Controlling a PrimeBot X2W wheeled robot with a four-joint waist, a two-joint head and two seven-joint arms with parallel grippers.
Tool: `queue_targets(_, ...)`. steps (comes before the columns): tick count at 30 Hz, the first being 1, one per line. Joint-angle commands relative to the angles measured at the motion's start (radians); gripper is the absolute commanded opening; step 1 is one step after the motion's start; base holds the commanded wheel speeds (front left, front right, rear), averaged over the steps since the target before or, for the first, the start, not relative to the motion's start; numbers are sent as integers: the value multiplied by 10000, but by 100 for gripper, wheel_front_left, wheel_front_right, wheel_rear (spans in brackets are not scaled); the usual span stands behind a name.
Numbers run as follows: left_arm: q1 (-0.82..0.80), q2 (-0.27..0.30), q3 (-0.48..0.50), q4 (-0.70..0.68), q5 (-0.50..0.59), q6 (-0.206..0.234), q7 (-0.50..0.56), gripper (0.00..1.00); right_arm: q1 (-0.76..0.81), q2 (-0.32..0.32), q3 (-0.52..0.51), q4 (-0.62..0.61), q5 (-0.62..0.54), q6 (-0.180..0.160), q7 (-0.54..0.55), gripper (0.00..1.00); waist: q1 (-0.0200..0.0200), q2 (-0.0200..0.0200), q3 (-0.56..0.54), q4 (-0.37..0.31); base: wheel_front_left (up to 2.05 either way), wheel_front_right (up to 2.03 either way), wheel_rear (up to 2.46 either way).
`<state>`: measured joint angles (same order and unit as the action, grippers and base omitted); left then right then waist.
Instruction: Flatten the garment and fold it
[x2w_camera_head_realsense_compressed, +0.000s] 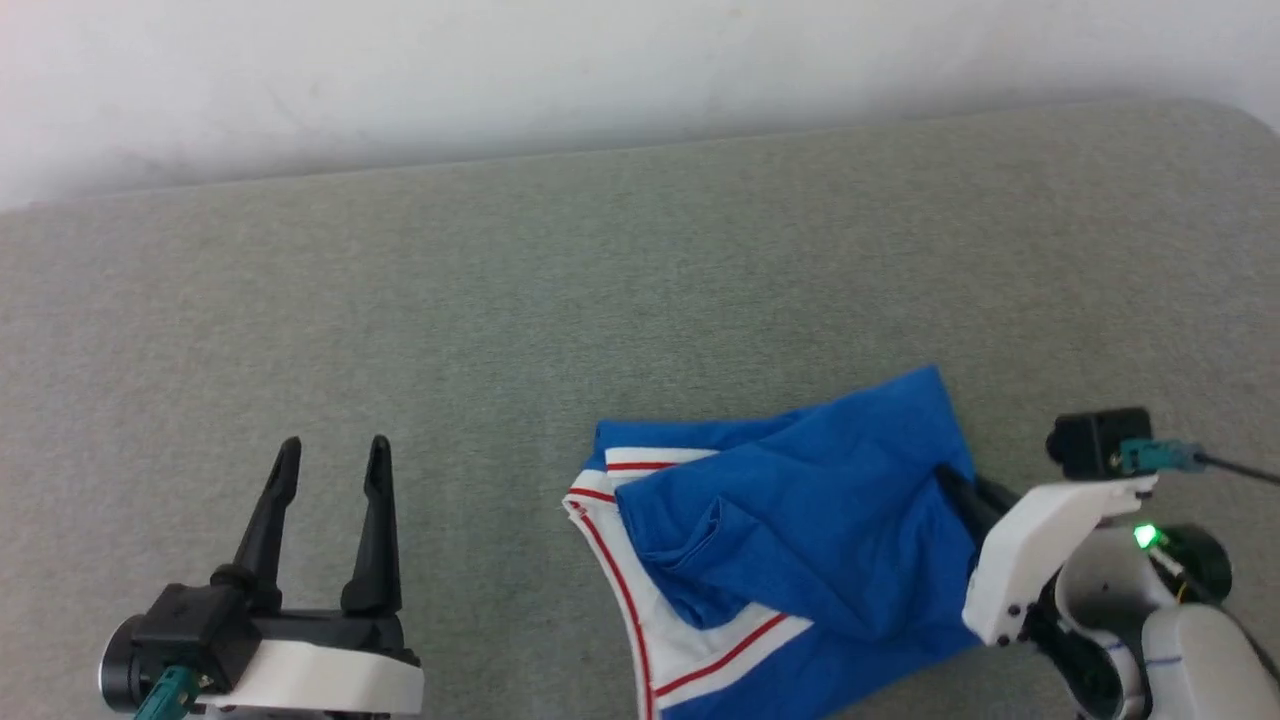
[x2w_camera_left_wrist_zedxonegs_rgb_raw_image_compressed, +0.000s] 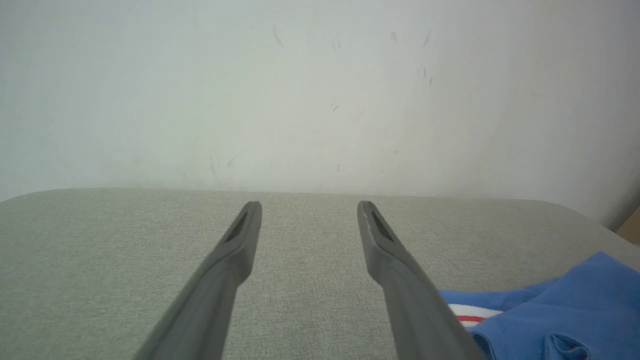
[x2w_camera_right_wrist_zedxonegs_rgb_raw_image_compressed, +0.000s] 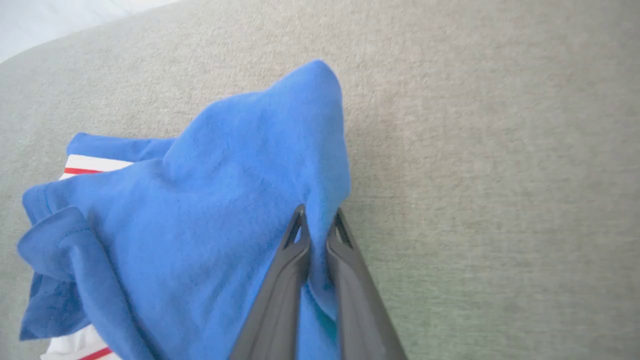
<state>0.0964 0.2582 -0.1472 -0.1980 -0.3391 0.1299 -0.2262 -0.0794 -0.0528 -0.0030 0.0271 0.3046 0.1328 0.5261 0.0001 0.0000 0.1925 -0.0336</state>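
The garment is a bright blue shirt with white, red-striped trim, lying bunched and creased on the grey-green cloth surface at the lower right of the head view. My right gripper is shut on a fold of blue cloth at the garment's right edge; in the head view its dark fingers press into that edge. At the lower left my left gripper stands open and empty, well apart from the shirt. In the left wrist view the left gripper points at the wall, with a corner of the garment at the lower right.
The padded grey-green surface runs back to a white wall. Its far right corner is rounded. Bare cloth surface lies to the left of and behind the shirt.
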Motion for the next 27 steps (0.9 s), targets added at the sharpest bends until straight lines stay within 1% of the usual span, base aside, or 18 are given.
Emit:
queue_targets(1,-22,95,47,-81,136,68,40,100,-378,-136,-39,-118,-136,-21,54,0,-1,0,104,-695,0,0,0)
queue_targets(10,-242,366,123,-419,263,164,309,100,-2147,-1411,455,-228,-402,-21,553,0,-1,0,552,-2234,0,0,0)
queue_targets(14,-499,508,145,-614,351,183,453,100,-3072,-2049,701,-15,-365,-21,573,0,-1,0,925,-2680,0,0,0)
queue_targets(19,-947,738,190,-963,532,200,633,100,-4050,-2883,562,342,-422,-21,493,0,-1,0,1609,-2769,0,0,0)
queue_targets(22,-1218,870,281,-1232,619,241,718,100,-4501,-3565,474,555,-391,-21,345,0,-1,0,2140,-2647,0,0,0)
queue_targets(24,-1440,961,342,-1440,745,296,737,100,-4734,-3939,200,772,-244,-21,208,0,-1,0,2574,-2506,0,0,0)
queue_targets(27,-1746,1073,426,-1686,860,333,721,100,-5011,-4584,-129,1129,-398,-21,-98,0,-1,0,3174,-2304,0,0,0)
